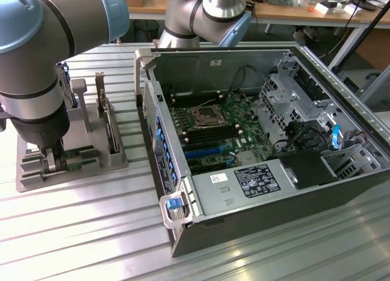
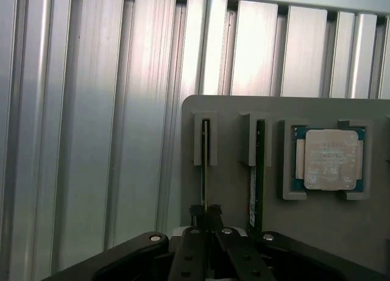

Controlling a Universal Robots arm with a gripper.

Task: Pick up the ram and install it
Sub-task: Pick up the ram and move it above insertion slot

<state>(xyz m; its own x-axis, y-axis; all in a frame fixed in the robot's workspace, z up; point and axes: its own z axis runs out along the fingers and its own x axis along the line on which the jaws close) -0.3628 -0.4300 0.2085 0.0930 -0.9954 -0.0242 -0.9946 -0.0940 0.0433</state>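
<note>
In the wrist view the ram [image 2: 205, 165] stands on edge in a slot of a grey holder plate [image 2: 231, 113], a thin dark green stick seen from its narrow side. My gripper [image 2: 205, 213] is down over its near end, with the two black fingers [image 2: 195, 215] pressed close against either face of it. In the exterior view my gripper [image 1: 53, 162] is low at the grey holder [image 1: 116, 159] on the exterior view's left, well apart from the open computer case [image 1: 262, 195]. The motherboard [image 1: 213, 125] lies exposed inside the case.
A second stick [image 2: 259, 171] stands in the neighbouring slot, and a processor chip [image 2: 329, 159] sits in a pocket beside it. The holder rests on a ribbed aluminium table [image 1: 91, 232]. The case's raised walls, drive cages [image 1: 292, 92] and cables surround the motherboard.
</note>
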